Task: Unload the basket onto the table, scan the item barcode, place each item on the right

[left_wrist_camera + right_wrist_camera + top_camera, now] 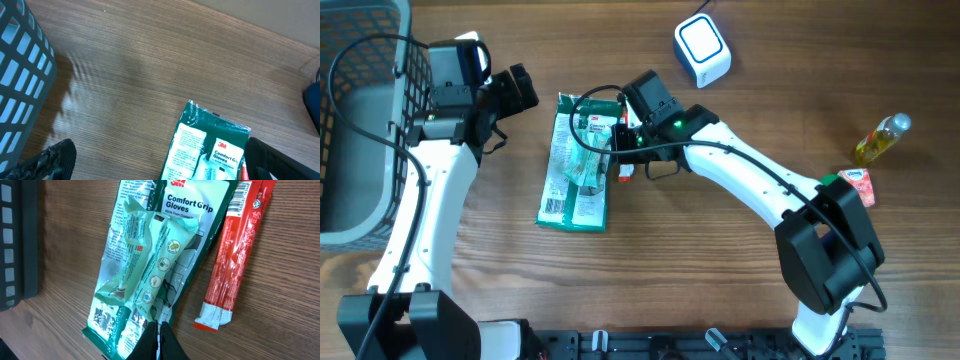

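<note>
A pale green packet (150, 265) lies on top of a green 3M glove pack (192, 210) in the middle of the table. My right gripper (159, 326) is shut above the packs, with nothing between the fingertips. A barcode (102, 316) is printed on the glove pack's corner. The white and blue scanner (702, 50) stands at the back. My left gripper (160, 170) hangs open above bare wood just left of the glove pack (210, 145), holding nothing.
A red sachet (232, 255) lies right of the glove pack. A dark wire basket (360, 120) fills the left edge. An oil bottle (880, 140) and a small red box (857, 186) stand at the far right.
</note>
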{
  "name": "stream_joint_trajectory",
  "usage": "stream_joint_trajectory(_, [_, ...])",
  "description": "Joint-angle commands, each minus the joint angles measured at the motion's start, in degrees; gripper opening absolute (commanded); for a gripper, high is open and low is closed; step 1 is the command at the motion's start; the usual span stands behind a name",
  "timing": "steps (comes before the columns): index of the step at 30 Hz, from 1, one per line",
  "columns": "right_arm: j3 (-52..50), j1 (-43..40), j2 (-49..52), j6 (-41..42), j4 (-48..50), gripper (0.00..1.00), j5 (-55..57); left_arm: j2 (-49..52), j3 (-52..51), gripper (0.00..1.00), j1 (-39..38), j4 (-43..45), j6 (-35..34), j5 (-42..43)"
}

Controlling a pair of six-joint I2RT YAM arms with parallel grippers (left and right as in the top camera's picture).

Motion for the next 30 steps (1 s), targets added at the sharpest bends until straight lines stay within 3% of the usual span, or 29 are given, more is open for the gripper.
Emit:
stream_joint_trajectory(1, [-0.1,-0.1,0.7,0.8,0.4,0.04,1.0,0.0,0.4,1.00,0.2,0.0,0.5,-0.6])
stream_joint_trajectory(18, [-0.1,-0.1,1.1,0.6,6.1,0.04,1.0,0.0,0.4,1.00,0.2,0.0,0.5,-0.6])
stream_joint_trajectory(30, [-0.1,-0.1,7.6,0.9,6.3,0.04,5.9,0.0,0.4,1.00,0.2,0.0,0.5,-0.6])
